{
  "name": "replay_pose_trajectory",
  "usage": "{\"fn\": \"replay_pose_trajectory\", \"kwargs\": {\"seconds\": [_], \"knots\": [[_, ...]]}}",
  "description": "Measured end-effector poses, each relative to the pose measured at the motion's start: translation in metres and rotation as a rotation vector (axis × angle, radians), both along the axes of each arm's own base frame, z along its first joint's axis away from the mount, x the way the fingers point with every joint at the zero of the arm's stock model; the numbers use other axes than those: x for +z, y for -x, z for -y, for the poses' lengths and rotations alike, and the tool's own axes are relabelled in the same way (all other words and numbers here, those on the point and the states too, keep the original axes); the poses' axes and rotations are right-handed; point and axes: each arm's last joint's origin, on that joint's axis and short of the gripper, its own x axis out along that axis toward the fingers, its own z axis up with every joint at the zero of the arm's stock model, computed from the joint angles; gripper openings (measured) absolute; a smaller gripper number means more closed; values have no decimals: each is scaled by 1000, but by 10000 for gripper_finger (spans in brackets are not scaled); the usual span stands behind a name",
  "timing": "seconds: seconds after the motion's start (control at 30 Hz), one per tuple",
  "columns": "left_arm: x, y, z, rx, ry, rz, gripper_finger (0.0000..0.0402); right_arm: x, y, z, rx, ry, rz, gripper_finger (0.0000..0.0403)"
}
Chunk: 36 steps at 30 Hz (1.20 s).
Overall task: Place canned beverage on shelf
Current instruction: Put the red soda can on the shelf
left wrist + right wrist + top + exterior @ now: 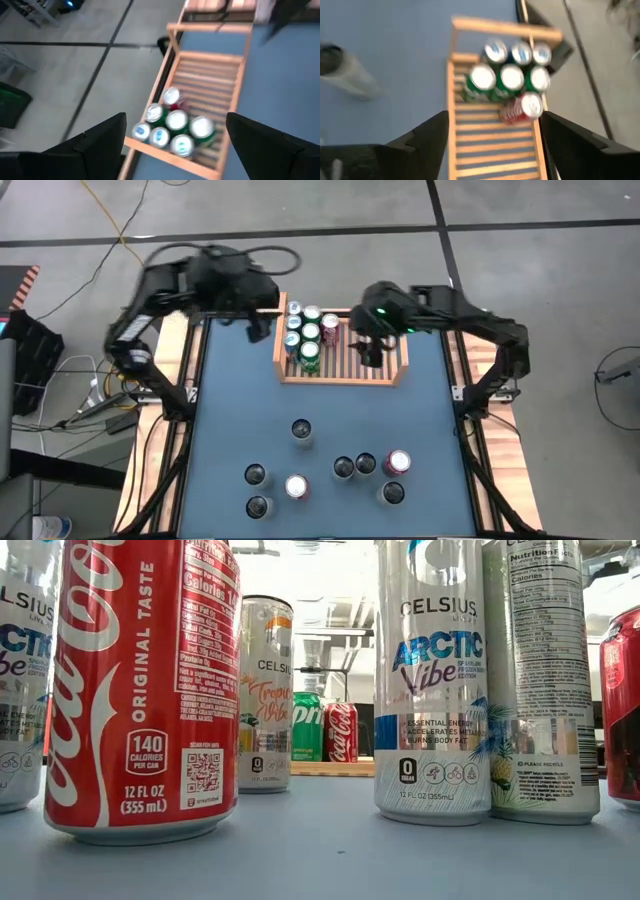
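Shelf (342, 372) sits at the far middle of the blue counter (420, 420), its slatted base mostly bare on the right side. Seven cans stand in it, packed at its left end: three blue-topped ones (293, 326) along the left board, three green ones (310, 352) beside them, and a red can (330, 325) next to the green row at the far edge.

Right pincer (372, 352) hangs over the bare slats just right of the red can, fingers apart and holding nothing; the right wrist view looks down on the seven cans between its two dark fingers (422, 145).

Left pincer (256, 328) hovers just off the shelf's left board, fingers apart and empty.

Eight more cans stand on the near half of the counter, well apart from the shelf: one alone (301, 430) nearest it, the rest in a loose cluster, among them a red-and-white-topped can (397, 463) and another (296, 486).
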Motion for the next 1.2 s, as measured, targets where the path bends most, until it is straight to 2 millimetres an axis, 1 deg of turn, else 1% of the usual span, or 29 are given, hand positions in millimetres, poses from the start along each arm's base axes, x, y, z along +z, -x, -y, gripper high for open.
{"fn": "replay_pose_trajectory", "kwargs": {"seconds": [0.07,0.13,0.23,0.3,0.33,0.4,0.43,0.53,0.6,0.67,0.83,0.93,1.13,1.2], "knots": [[9,16,9,12,34,68,328,-25,-9,16,-11,-9,-35,280],[17,31,17,17,60,124,328,-49,-15,31,-31,0,-53,244],[24,47,24,18,90,179,328,-82,-27,49,-51,3,-57,172],[26,53,28,18,107,201,328,-102,-34,56,-62,-1,-64,114],[27,56,29,20,114,212,328,-109,-37,60,-67,-1,-67,85],[28,60,31,23,126,224,328,-116,-45,65,-60,15,-50,28],[28,61,31,26,131,224,328,-120,-47,67,-52,21,-62,15],[27,61,31,36,146,213,328,-140,-57,73,-40,-3,-102,13],[25,61,31,41,154,196,328,-157,-64,76,-5,-73,-136,7],[23,62,31,44,158,179,328,-168,-71,77,19,-101,-145,2],[20,60,30,54,158,149,328,-186,-83,82,46,-82,-154,0],[20,60,30,54,157,148,328,-198,-85,91,30,-93,-181,0],[20,60,30,42,138,136,328,-210,-83,107,10,-92,-202,0],[20,60,30,44,136,136,328,-211,-82,111,1,-92,-201,0]]}}
